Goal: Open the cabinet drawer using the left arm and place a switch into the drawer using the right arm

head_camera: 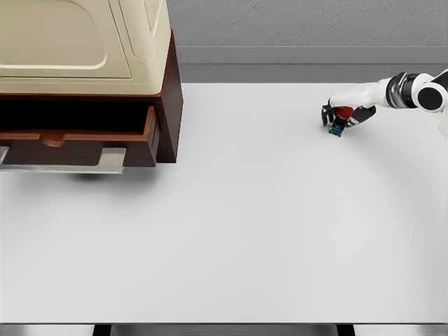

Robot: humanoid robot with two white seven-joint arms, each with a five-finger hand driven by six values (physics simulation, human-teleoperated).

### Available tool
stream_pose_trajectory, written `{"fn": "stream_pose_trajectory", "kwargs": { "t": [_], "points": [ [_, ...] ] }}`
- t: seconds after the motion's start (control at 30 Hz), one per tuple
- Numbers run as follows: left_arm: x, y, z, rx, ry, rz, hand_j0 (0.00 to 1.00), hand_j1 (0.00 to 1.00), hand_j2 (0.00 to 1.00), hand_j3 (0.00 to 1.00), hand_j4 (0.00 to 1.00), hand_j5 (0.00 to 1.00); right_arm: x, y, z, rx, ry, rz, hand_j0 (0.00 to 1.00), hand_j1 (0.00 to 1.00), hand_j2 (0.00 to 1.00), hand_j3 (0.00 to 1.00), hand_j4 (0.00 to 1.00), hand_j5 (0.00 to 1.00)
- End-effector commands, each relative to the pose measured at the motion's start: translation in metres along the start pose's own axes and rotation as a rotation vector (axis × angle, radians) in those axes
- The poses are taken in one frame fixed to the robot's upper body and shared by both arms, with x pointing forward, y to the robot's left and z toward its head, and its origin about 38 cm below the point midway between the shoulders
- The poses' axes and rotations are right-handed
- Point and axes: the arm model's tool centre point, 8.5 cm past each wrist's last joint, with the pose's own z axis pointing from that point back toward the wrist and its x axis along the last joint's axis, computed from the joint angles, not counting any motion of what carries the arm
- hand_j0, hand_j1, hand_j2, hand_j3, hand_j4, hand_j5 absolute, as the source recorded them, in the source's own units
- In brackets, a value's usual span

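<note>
Switch being gripped at the table's far right.

The switch point(338, 122), red and blue, is sitting inside the curled fingers of the right hand point(341, 117), well apart from the drawer point(77, 136) that is standing pulled out of the cabinet point(168, 105). It should be lifting cleanly, carrying level across the table point(231, 231), clearing the drawer's front lip before releasing.

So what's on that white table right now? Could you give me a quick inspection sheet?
Surface: white table, mostly bare.
Job's things: wooden cabinet at upper left, its drawer pulled open; small red and blue switch at upper right.
Clutter: nothing seen.
Robot hands: right robot hand closed around the switch, on or just above the table; left one not in view.
Cables: nothing seen.
Surroundings: grey wall behind; cream appliance on the cabinet.
</note>
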Motion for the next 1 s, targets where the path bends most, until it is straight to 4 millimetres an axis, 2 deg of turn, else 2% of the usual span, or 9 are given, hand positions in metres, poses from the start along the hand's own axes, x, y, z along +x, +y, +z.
{"fn": "stream_pose_trajectory", "kwargs": {
  "t": [0.0,0.23,0.3,0.47,0.73,0.97],
  "points": [
    [0.0,0.0,0.0,0.004,-0.002,0.007,1.0,1.0,1.0,1.0,1.0,1.0,0.0,-0.001,0.0,-0.005,0.0,-0.005,0.47,0.47,0.47,0.47,0.47,0.47],
    [-0.001,0.001,0.001,0.006,0.002,0.008,1.0,1.0,1.0,1.0,1.0,1.0,0.0,-0.001,0.001,-0.009,-0.001,-0.008,0.4,0.4,0.4,0.4,0.4,0.4],
    [-0.001,0.0,0.001,0.005,0.001,0.008,1.0,1.0,1.0,1.0,1.0,1.0,0.0,-0.003,0.001,-0.016,-0.004,-0.011,0.3,0.3,0.3,0.3,0.3,0.3],
    [-0.001,0.001,0.001,0.005,0.003,0.007,1.0,1.0,1.0,1.0,1.0,1.0,0.003,-0.011,0.003,-0.035,-0.014,-0.005,0.27,0.27,0.27,0.27,0.27,0.27],
    [-0.001,0.001,0.001,0.006,0.004,0.007,1.0,1.0,1.0,1.0,1.0,1.0,0.036,-0.042,0.003,-0.098,-0.088,0.107,0.27,0.27,0.27,0.27,0.27,0.27],
    [-0.001,0.001,0.001,0.006,0.002,0.006,1.0,1.0,1.0,1.0,1.0,1.0,0.058,-0.058,0.009,-0.143,-0.135,0.182,0.27,0.27,0.27,0.27,0.27,0.27]
  ]
}}
